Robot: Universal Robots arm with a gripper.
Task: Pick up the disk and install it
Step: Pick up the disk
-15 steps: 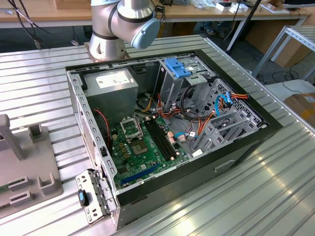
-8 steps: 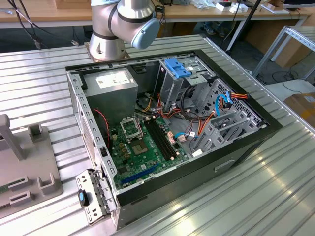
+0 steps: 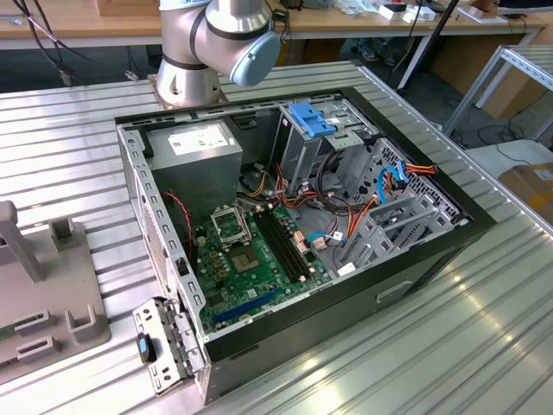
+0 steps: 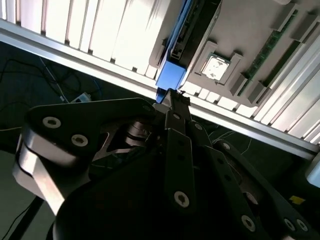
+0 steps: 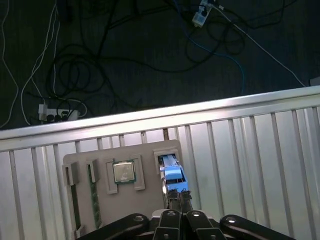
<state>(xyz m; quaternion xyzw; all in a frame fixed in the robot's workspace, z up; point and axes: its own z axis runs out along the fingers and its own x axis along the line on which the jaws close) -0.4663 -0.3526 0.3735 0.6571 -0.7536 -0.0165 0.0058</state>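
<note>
**Exterior view.** The open computer case (image 3: 363, 303) lies on its side on the slatted metal table (image 3: 484, 346). A light-blue bracket (image 3: 315, 117) sits in the drive cage, on the side of the case away from the motherboard (image 3: 251, 259). The arm's base joints (image 3: 216, 43) stand behind the case. A grey fixture tray (image 3: 52, 320) lies at the exterior view's left, well apart from the drive cage.

**Second wrist view.** The gripper (image 4: 173, 97) has its jaws drawn together with no gap showing between the tips. The disk (image 4: 175, 75) stands on edge in a slot of the tray, and its blue frame end lies directly ahead of the tips, touching or just short of them. Whether the tips pinch the frame cannot be confirmed. The disk's long axis runs straight on from the gripper, in line with its reach. A processor (image 4: 216, 66) sits in the recess just beside the disk, and memory modules (image 4: 267, 52) lie beyond it.

**First wrist view.** The tips of the gripper (image 5: 177, 197) meet the near end of the disk (image 5: 172, 174), which is seated in its slot and points toward the table's edge. The processor (image 5: 123, 171) is the nearest neighbour and does not touch the disk. Nothing stands between the gripper and the disk. Cables (image 5: 75, 80) lie on the floor beyond the table.
</note>
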